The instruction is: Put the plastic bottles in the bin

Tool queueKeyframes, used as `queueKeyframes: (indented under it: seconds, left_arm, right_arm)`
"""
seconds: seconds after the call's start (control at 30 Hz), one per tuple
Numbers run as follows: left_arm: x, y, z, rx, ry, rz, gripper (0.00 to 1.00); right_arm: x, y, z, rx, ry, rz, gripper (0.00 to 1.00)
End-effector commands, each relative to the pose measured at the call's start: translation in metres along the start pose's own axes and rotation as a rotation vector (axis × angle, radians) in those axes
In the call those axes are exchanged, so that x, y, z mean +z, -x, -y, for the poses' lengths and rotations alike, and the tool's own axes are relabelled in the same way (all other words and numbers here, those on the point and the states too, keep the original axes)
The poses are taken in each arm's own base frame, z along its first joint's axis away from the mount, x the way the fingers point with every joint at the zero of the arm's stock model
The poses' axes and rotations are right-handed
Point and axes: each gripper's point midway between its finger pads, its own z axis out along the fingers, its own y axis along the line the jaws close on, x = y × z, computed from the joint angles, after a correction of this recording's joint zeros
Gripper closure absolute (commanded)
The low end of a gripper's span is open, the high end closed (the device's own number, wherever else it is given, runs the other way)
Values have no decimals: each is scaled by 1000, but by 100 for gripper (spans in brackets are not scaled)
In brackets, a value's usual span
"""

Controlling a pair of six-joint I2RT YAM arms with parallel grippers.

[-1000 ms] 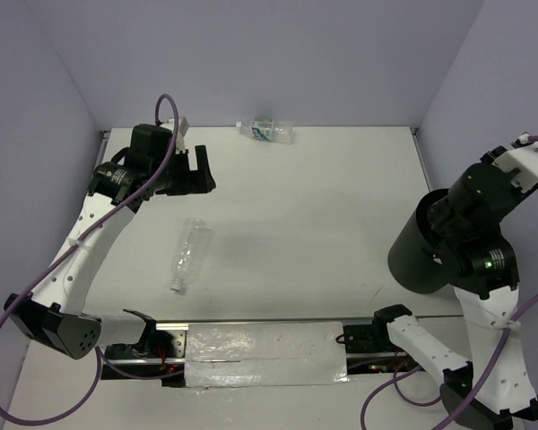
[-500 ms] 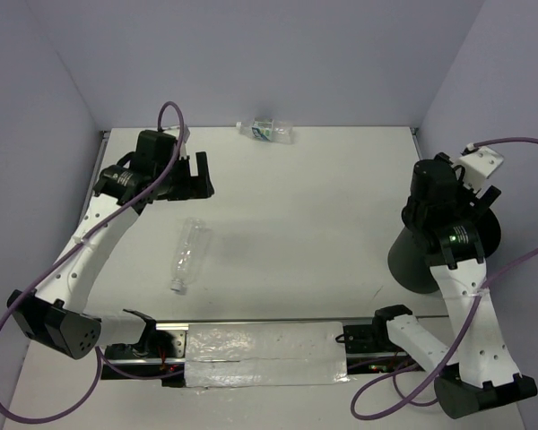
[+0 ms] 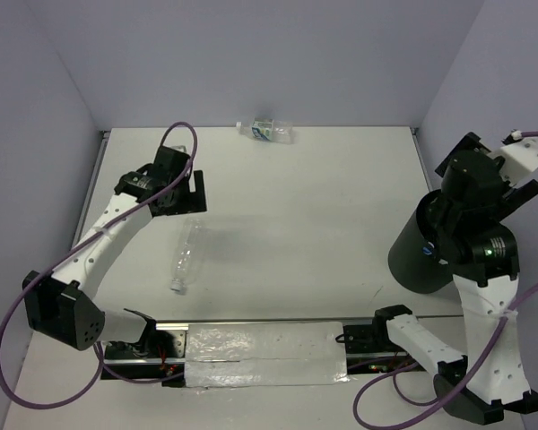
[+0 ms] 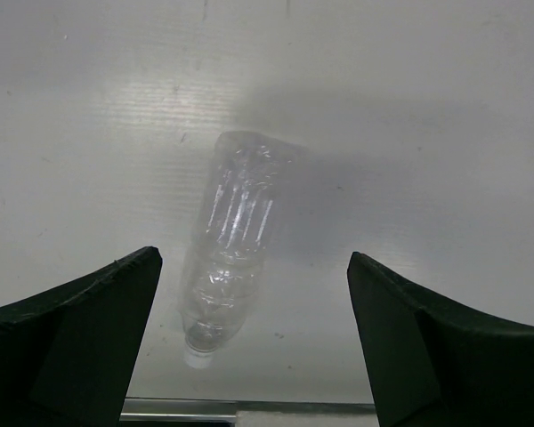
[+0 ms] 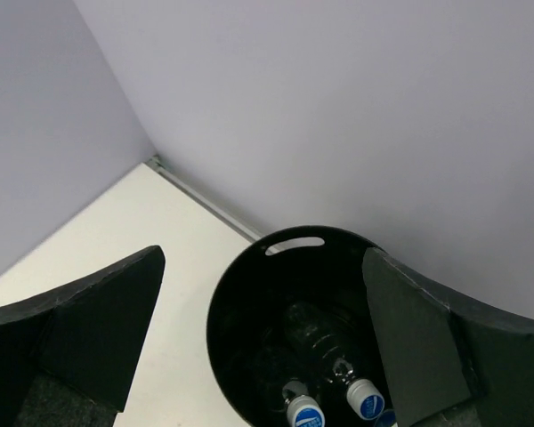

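the clear bottle (image 3: 186, 255) lying on the table (image 3: 341, 179) is framed by the spread, empty left gripper (image 4: 251, 262); a descent and closing are called for. the right gripper (image 5: 263, 256) is held wide over the bin (image 3: 411, 260).

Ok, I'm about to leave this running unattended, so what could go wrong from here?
1. The left gripper is open above the clear bottle, which lies on its side; round and crinkled, it may roll or slip as the gripper closes.
2. The labelled bottle lies at the far edge of the table, probably a long reach.
3. The right gripper hangs open over the bin; a delivery by the left arm could collide there.
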Motion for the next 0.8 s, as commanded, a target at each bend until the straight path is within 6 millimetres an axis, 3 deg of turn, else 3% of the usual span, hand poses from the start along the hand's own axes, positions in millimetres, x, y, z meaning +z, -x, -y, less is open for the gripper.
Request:
queueKeyframes:
  seconds: [0.0, 0.37, 0.57, 0.63, 0.77]
  left_arm:
    - [20, -22, -24, -26, 131, -53, 1]
    - [70, -101, -50, -18, 261, -265, 1]
    - [92, -132, -47, -38, 238, -341, 2]
    - [102, -137, -43, -50, 222, -349, 8]
    - [107, -138, -34, -45, 182, -359, 30]
  right_arm:
    - [-7, 14, -1, -6, 46, -21, 0]
    - [-12, 7, -25, 10, 168, -91, 0]
    - [-17, 13, -21, 27, 180, -85, 0]
    - [-17, 10, -19, 21, 174, -87, 0]
    - [-18, 14, -17, 19, 171, -81, 0]
